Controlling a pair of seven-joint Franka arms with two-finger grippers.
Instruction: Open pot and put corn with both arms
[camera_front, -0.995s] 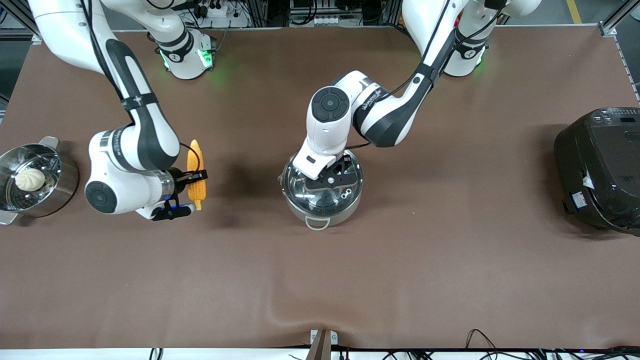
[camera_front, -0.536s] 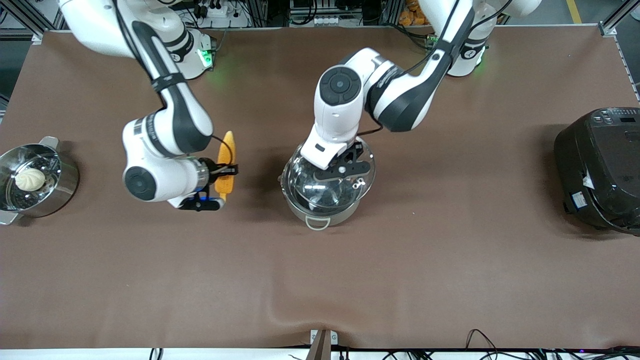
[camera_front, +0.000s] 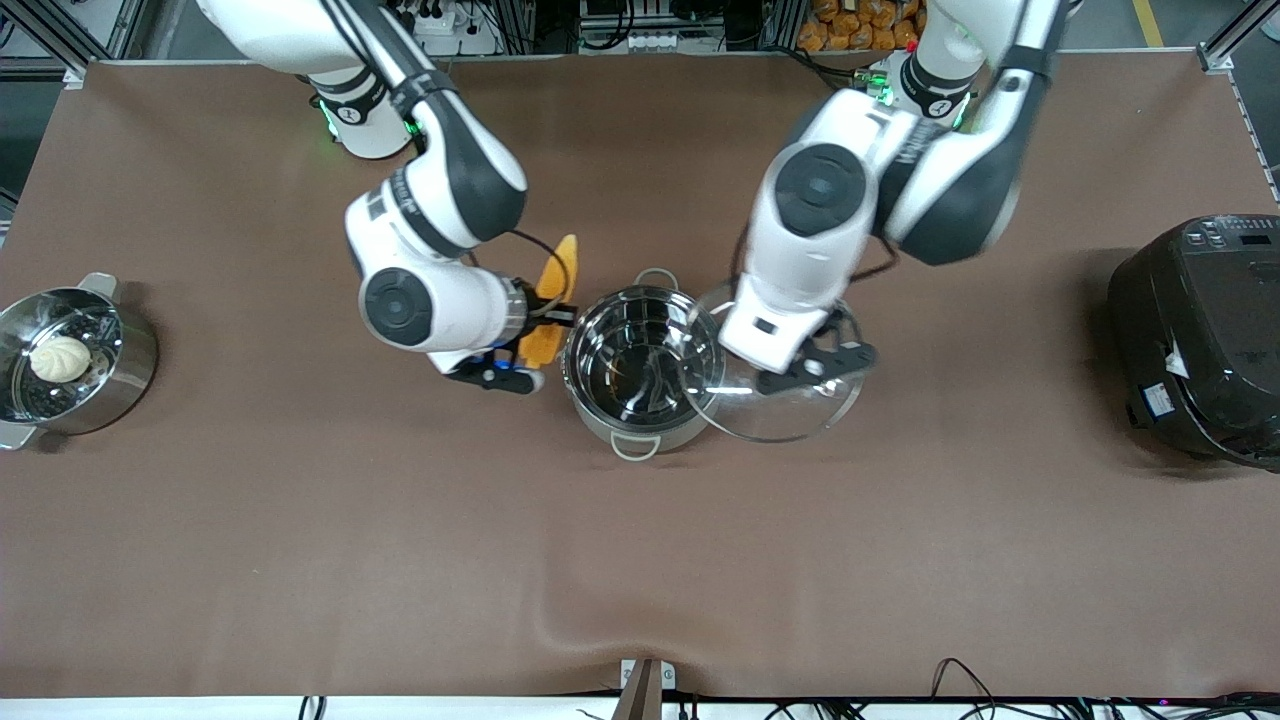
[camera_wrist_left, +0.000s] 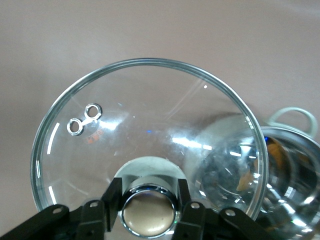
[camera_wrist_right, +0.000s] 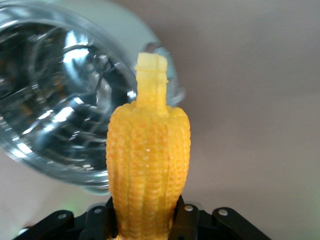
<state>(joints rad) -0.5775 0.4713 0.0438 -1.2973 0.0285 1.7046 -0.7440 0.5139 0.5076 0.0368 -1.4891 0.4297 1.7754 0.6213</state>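
The shiny steel pot (camera_front: 640, 372) stands open at the table's middle, empty inside. My left gripper (camera_front: 812, 367) is shut on the copper-coloured knob (camera_wrist_left: 148, 214) of the clear glass lid (camera_front: 790, 405). It holds the lid in the air, partly over the pot's rim toward the left arm's end. My right gripper (camera_front: 545, 318) is shut on the yellow-orange corn (camera_front: 553, 305) and holds it in the air right beside the pot's rim. In the right wrist view the corn (camera_wrist_right: 148, 165) points its stub end away from the gripper.
A steel steamer pot (camera_front: 60, 365) with a white bun (camera_front: 60, 357) stands at the right arm's end of the table. A big black rice cooker (camera_front: 1205, 335) stands at the left arm's end.
My left gripper has lifted the lid off the pot and carried it toward the left arm's end. My right gripper has carried the corn across to the pot's rim.
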